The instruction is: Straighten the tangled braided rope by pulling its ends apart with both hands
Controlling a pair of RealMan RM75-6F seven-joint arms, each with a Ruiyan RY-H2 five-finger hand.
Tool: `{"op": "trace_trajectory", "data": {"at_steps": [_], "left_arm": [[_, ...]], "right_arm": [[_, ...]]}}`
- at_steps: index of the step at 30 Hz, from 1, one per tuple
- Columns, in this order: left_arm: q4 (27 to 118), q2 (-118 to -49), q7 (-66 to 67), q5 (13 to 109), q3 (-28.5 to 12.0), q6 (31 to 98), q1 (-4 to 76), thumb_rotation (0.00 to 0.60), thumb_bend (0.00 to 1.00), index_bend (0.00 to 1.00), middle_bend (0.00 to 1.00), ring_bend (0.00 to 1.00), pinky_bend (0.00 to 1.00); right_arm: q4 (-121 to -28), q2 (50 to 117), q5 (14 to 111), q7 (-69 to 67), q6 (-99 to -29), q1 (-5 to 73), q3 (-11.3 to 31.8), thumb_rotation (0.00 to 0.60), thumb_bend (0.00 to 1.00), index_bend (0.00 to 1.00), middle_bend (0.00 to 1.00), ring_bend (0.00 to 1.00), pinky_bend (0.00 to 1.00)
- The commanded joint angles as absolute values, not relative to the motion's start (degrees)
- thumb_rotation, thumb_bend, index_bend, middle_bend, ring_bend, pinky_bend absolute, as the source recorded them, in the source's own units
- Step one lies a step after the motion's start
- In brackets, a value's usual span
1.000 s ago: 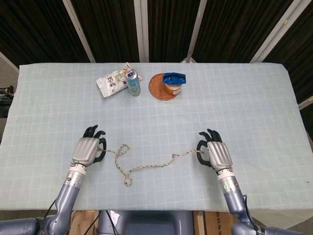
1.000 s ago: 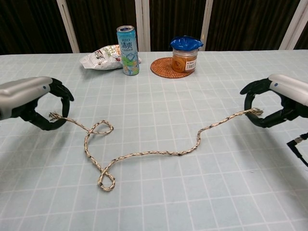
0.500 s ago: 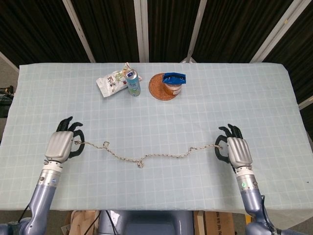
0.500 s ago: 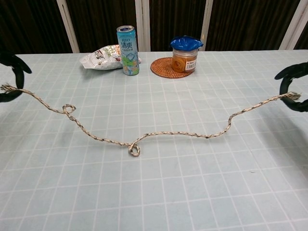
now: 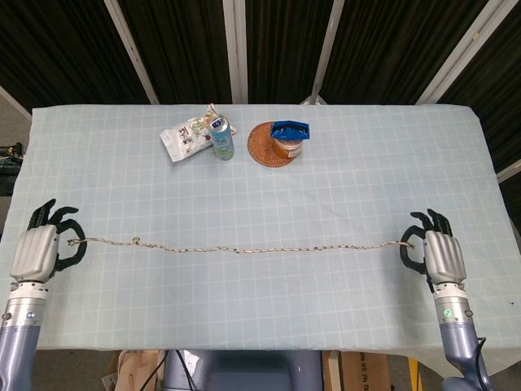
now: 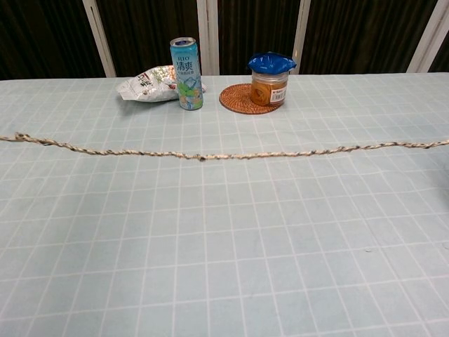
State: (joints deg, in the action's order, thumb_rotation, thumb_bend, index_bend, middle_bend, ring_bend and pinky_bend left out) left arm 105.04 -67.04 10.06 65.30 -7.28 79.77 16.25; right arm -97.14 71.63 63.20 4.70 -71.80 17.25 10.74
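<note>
Across near table [image 5: 260, 187]: braided rope [image 5: 244, 249] almost straight, small kink near left end. Left hand [image 5: 37, 251], right hand [image 5: 440, 257] pinching ends. Light, limp; likely best gripped at tips.

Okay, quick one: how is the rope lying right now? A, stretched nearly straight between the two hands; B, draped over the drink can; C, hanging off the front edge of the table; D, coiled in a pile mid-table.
A: the rope runs almost straight from the left hand to the right hand.
</note>
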Motion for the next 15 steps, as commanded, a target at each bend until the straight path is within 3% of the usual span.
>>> {"op": "trace_trajectory", "data": {"at_steps": [1, 15], "left_arm": [[104.1, -66.9, 8.5, 65.7, -6.4, 80.0, 15.1, 0.600, 0.53, 0.61, 0.22, 0.01, 0.00], [99.7, -68.8, 8.1, 66.7, -5.8, 78.8, 13.8, 0.600, 0.53, 0.61, 0.22, 0.01, 0.00]], "right_arm": [[-96.6, 71.2, 63.7, 3.7, -71.7, 16.7, 10.3, 0.600, 0.51, 0.61, 0.21, 0.00, 0.00], [-93.3, 72.6, 65.1, 5.0, -70.0, 16.1, 7.9, 0.600, 0.51, 0.61, 0.21, 0.00, 0.00]]}}
